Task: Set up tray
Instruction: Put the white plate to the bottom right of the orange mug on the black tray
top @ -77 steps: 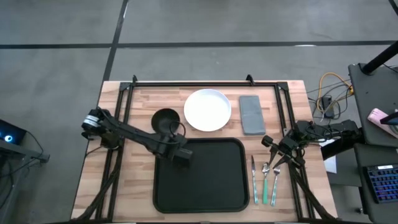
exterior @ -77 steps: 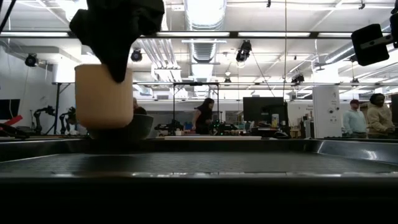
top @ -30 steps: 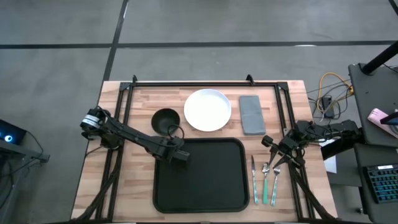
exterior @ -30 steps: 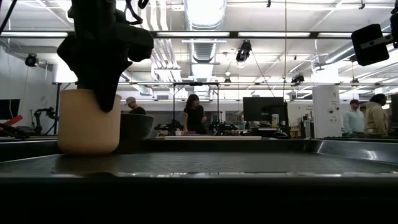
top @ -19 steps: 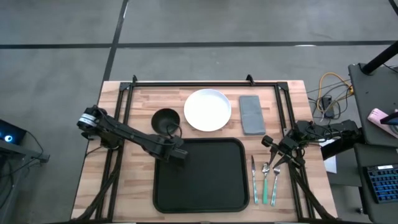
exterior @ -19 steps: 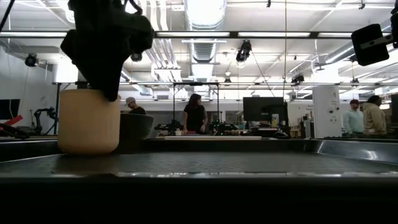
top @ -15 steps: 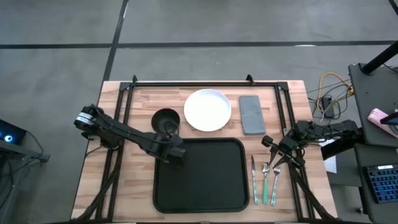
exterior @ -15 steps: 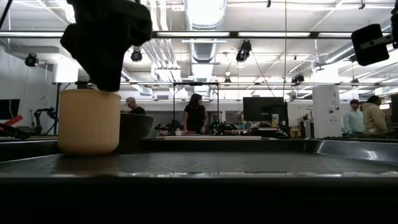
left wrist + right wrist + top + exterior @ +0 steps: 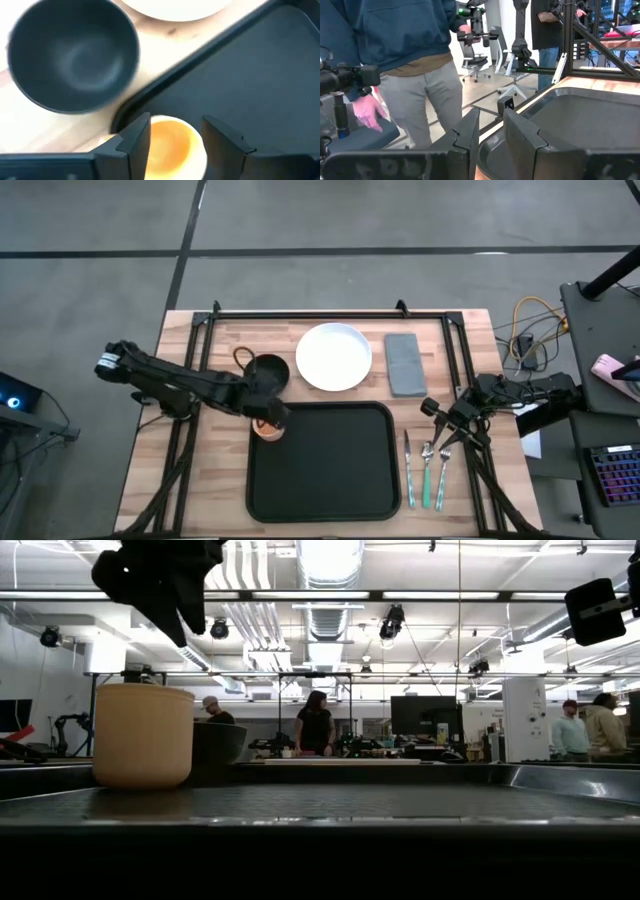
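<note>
- The cup point(image 9: 268, 429) stands upright in the tray's point(image 9: 330, 480) 10 o'clock corner, set down and free; the step in hand looks like backing the left arm off and going for the next piece
- To do that well, I judge the left gripper point(image 9: 262, 408) should lift straight up first, so neither finger point(image 9: 134, 142) clips the cup's rim, and only then swing toward the bowl point(image 9: 267, 372)
- The left gripper hangs above the cup with its fingers part open and nothing between them; in the low view it sits clear above the cup point(image 9: 143, 736), not touching
- The tray lies at 5 o'clock of the left gripper, its near corner right under it, the rest of the tray floor bare
- The bowl is just beyond the tray's rim, at 12 o'clock of the left gripper; the plate point(image 9: 334, 357) is at 2 o'clock
- The right gripper point(image 9: 447, 428) waits well apart at the table's 3 o'clock side, by the cutlery point(image 9: 426, 469), its fingers a narrow gap apart, holding nothing
</note>
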Robot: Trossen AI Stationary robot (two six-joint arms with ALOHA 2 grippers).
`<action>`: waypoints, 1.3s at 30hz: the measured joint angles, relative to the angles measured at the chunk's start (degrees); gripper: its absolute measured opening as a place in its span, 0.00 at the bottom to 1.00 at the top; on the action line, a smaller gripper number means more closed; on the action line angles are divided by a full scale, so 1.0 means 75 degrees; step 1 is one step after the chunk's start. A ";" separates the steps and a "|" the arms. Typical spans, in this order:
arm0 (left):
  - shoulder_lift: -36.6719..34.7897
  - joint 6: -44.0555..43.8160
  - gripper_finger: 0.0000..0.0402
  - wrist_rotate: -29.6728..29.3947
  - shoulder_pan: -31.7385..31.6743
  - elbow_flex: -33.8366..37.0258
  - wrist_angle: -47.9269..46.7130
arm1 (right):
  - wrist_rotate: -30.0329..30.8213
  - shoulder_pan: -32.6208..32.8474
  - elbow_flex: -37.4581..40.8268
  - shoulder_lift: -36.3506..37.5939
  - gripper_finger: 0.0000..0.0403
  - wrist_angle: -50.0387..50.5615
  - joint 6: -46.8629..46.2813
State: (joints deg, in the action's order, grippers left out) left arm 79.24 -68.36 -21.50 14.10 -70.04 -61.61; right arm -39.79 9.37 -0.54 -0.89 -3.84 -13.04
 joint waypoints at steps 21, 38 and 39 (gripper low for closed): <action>0.0362 0.3582 0.62 0.2118 -0.2798 0.0050 0.0010 | 0.0000 0.0000 -0.0001 0.0000 0.20 0.0000 0.0000; 0.1982 0.4633 0.62 0.2261 -0.3124 -0.0499 0.0008 | 0.0000 -0.0003 -0.0001 -0.0003 0.17 -0.0003 0.0003; 0.2071 0.4688 0.62 0.2261 -0.3131 -0.0566 0.0016 | 0.0000 -0.0001 0.0000 -0.0003 0.17 -0.0001 0.0002</action>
State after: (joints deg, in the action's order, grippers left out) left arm 94.78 -33.20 -4.54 -9.38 -74.29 -61.49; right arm -39.79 9.36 -0.54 -0.91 -3.84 -13.02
